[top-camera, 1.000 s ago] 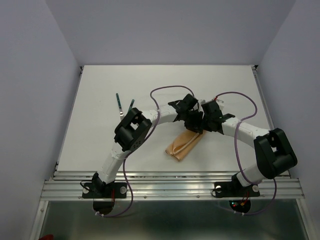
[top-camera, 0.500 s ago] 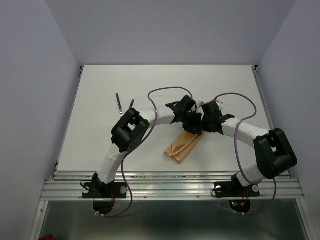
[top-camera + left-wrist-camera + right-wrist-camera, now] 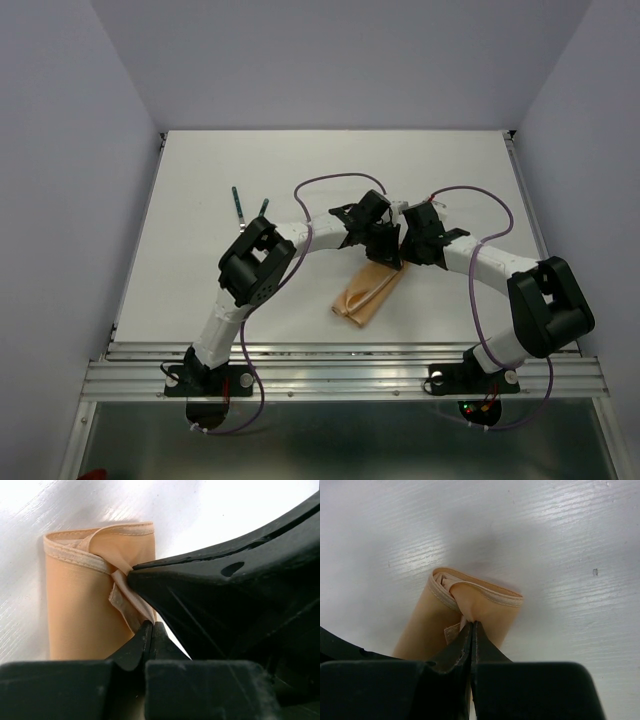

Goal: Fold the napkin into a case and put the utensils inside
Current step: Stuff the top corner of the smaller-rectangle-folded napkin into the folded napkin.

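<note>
Case (image 3: 368,290) lies mid-table (image 3: 200,180), left fingers (image 3: 137,647) and right fingers (image 3: 455,652) each pinched shut on a cloth layer at its far mouth, utensils (image 3: 238,205) well apart to the left; risk: uneven pulling unfolds the slippery cloth, or the thin hem slips free.

One case (image 3: 368,292), two utensils (image 3: 237,205)

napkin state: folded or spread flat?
Folded. The napkin lies as a narrow oblong with layered hems at one end; left pincer and right pincer are each shut on a layer there.
</note>
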`<state>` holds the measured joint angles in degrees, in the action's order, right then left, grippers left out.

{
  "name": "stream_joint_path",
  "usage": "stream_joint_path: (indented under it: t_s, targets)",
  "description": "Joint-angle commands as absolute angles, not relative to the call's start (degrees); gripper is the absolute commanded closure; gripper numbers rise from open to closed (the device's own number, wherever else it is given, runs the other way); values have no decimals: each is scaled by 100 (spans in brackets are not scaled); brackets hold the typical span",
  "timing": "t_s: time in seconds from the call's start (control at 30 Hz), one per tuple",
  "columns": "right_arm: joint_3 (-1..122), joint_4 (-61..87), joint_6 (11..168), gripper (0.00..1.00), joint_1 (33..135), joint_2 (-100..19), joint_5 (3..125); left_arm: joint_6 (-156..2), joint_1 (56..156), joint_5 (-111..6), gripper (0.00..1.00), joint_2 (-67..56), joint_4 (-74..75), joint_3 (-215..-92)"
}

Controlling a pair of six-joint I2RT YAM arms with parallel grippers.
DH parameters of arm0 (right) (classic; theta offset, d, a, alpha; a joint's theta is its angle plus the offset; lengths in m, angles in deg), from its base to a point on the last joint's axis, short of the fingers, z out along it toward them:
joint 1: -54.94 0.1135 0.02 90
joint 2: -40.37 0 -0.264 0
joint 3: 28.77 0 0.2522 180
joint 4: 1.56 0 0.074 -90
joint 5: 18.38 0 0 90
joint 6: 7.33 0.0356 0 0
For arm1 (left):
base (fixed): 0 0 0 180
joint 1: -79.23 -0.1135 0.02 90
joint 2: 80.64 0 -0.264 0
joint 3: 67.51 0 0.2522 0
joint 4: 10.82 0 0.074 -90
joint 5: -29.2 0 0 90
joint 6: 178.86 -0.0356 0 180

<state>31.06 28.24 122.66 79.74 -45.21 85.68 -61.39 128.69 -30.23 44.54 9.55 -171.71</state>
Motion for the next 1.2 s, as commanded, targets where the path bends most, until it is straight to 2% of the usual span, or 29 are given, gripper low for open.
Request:
stream_joint_path:
  t_s: [0.0,0.53,1.07,1.1,1.17]
  targets:
    - [3122,2644,12336,99,7990,-4383,8498,-6170,12916,-2776,100,4179,645,-17128]
    - [3114,2785,12398,99,7990,-4014,8480,-6100,12898,-2811,100,4662,557,-17391]
    - [2771,2319,12556,99,7990,-4628,8128,-6021,12889,-2784,100,4662,469,-17558]
    - [2771,2310,12556,99,7990,-4646,8137,-6012,12889,-2784,98,4662,478,-17549]
    - [2736,2302,12573,99,7990,-4664,8181,-5977,12889,-2793,88,4610,522,-17488]
